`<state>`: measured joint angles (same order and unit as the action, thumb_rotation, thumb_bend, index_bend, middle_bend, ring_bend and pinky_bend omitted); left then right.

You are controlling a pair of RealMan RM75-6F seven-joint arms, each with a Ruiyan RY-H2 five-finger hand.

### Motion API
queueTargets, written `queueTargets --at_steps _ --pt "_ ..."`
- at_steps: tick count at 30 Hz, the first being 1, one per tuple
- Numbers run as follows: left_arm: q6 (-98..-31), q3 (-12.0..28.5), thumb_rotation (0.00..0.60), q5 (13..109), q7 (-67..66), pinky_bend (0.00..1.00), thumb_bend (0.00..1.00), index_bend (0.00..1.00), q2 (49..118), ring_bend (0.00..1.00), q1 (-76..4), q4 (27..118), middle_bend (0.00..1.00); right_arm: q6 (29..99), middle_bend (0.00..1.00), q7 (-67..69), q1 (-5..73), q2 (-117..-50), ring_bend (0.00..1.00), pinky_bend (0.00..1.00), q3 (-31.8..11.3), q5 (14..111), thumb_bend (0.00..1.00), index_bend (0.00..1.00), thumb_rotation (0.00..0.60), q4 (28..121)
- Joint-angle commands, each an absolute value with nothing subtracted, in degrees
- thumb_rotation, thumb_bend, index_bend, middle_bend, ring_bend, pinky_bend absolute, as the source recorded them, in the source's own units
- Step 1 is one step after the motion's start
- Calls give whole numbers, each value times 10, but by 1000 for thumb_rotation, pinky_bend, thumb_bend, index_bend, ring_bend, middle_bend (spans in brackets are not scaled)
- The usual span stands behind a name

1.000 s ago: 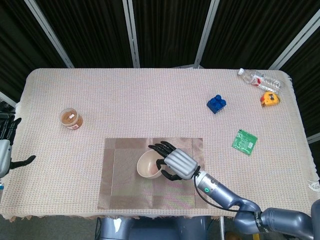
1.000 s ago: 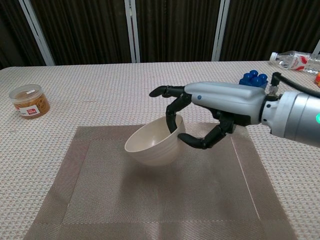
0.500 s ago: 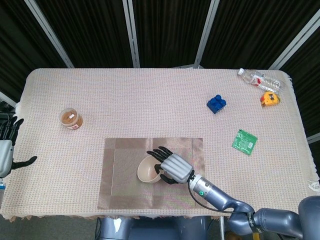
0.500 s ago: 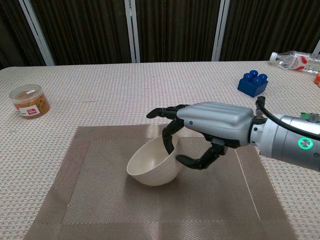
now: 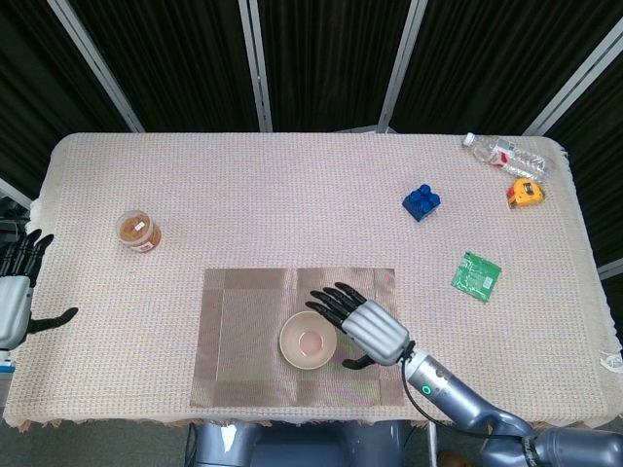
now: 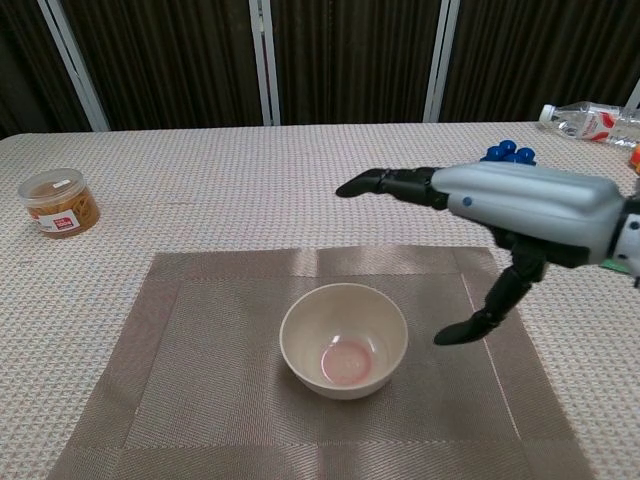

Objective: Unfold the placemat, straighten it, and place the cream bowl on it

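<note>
The bowl [image 6: 344,339] sits upright on the placemat [image 6: 200,360]. Beside it the right hand [image 6: 500,215] hovers, fingers spread, empty. Only the head view shows the left hand [image 5: 18,292], far off the mat's left, fingers apart, holding nothing.

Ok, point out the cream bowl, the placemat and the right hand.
cream bowl [image 6: 343,338]: chest view, inner wall.
placemat [image 6: 200,380]: chest view, bare left part.
right hand [image 5: 365,326]: head view, back of the hand.

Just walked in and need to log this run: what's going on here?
The bowl stands upright on the unfolded placemat. The right hand hovers open beside it, holding nothing. The left hand waits open at the table's left edge. The placing step looks done.
</note>
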<state>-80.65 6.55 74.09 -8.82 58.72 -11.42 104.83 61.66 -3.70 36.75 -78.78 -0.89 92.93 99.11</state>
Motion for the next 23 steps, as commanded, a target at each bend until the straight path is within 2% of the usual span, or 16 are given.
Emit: queueTargets --at_steps 1,7,12,23 --pt "-814 62 600 747 -92 0 39 0 588 0 -110 1046 0 681 0 -33 329 -736 0 0 0 946 0 0 600 1014" --pt "-839 48 600 772 -99 0 41 0 599 0 -94 1031 0 796 0 -12 253 -663 0 0 5 935 0 0 600 1010" --pt "-869 34 600 805 -91 0 40 0 615 0 -77 1005 0 866 0 31 190 -639 0 0 5 886 0 0 600 976" --pt "-892 22 600 836 -54 0 41 0 623 0 -56 972 0 916 0 68 119 -650 0 0 4 854 0 0 600 894"
